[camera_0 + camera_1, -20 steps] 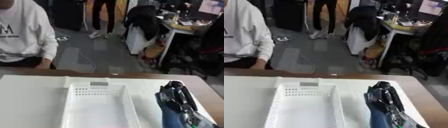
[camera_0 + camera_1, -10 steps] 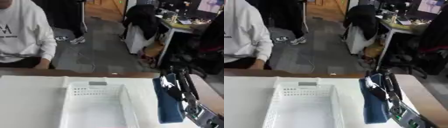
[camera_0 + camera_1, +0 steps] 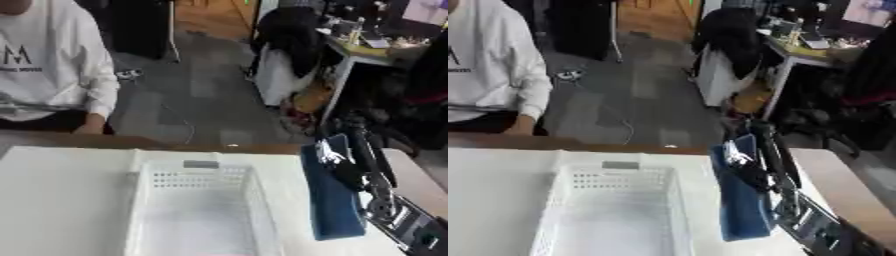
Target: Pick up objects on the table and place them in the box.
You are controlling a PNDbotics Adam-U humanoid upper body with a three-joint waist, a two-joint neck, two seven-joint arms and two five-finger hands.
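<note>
A white perforated box (image 3: 197,210) stands in the middle of the white table (image 3: 61,200), and its inside looks bare. My right hand (image 3: 357,159) is raised over the table's right side, beside the box's right wall. It is shut on a flat dark blue object (image 3: 331,205) that hangs down from it, the lower end near the tabletop. A small white patch (image 3: 325,151) shows near the top of the object under my fingers. My left hand shows in neither view.
The table's far edge is brown wood (image 3: 210,147). A person in a white sweater (image 3: 48,75) sits behind the far left edge. Beyond are a grey floor, a chair draped in black (image 3: 289,45) and a cluttered desk (image 3: 367,47).
My right hand has risen with the blue object and moved toward the box's right wall. The camera has stayed about as it was.
</note>
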